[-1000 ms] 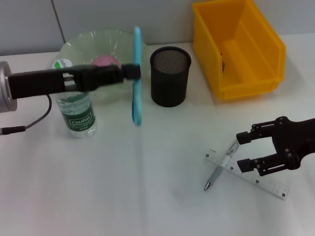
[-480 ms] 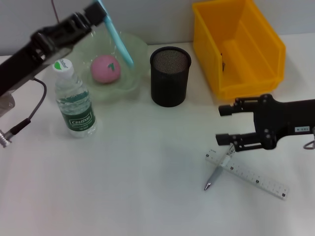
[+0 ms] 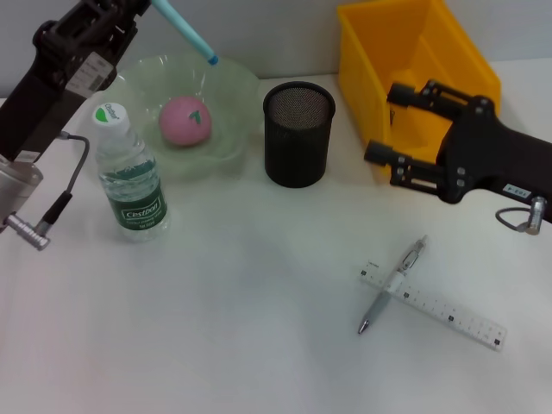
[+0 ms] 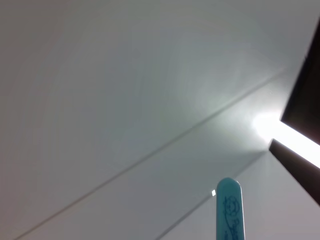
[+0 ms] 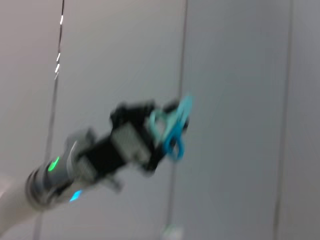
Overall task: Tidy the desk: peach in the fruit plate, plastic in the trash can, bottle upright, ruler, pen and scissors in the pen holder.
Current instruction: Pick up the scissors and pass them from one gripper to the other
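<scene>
My left gripper (image 3: 138,10) is raised at the back left, shut on the light blue scissors (image 3: 191,34), whose tip hangs over the green fruit plate (image 3: 233,90). The right wrist view shows the scissors (image 5: 172,131) in that gripper from afar. A pink peach (image 3: 185,120) lies in the plate. The bottle (image 3: 129,177) stands upright in front of it. My right gripper (image 3: 381,122) hovers open and empty beside the yellow trash can (image 3: 466,95). Pen (image 3: 390,289) and ruler (image 3: 440,308) lie crossed on the table at the front right. No plastic trash shows.
The black mesh pen holder (image 3: 298,134) stands between the plate and the yellow bin. A cable (image 3: 65,194) hangs from the left arm near the bottle. The left wrist view shows wall, the scissors' tip (image 4: 229,210), and a bright light and dark shapes at the right.
The left arm swung the scissors up and back to the left, from beside the pen holder to above the plate. The right gripper rose from the pen and ruler toward the yellow bin.
</scene>
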You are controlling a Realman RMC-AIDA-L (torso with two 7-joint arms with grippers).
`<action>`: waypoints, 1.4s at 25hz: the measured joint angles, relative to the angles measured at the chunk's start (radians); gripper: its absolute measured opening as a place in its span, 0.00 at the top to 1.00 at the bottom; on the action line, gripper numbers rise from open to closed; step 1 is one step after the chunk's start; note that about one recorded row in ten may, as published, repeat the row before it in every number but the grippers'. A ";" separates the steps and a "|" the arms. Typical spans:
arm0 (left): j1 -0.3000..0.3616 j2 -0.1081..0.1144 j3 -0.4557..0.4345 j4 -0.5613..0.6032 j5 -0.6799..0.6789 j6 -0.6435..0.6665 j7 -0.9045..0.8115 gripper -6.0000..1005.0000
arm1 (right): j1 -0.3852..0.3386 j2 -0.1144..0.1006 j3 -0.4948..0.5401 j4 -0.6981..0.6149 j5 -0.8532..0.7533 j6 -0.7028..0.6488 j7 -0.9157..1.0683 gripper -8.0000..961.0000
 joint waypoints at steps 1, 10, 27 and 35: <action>-0.007 0.000 -0.001 -0.016 -0.010 -0.001 0.005 0.77 | 0.000 0.000 -0.003 0.042 0.041 -0.003 -0.060 0.23; -0.104 0.000 -0.063 -0.235 -0.097 -0.027 0.081 0.77 | 0.105 0.008 -0.005 0.388 0.219 -0.041 -0.486 0.23; -0.176 0.000 -0.253 -0.381 0.039 -0.039 0.259 0.77 | 0.281 0.013 -0.002 0.623 0.293 -0.015 -0.734 0.23; -0.160 0.000 -0.555 -0.438 0.351 -0.063 0.382 0.77 | 0.305 0.013 0.030 0.649 0.294 0.006 -0.784 0.23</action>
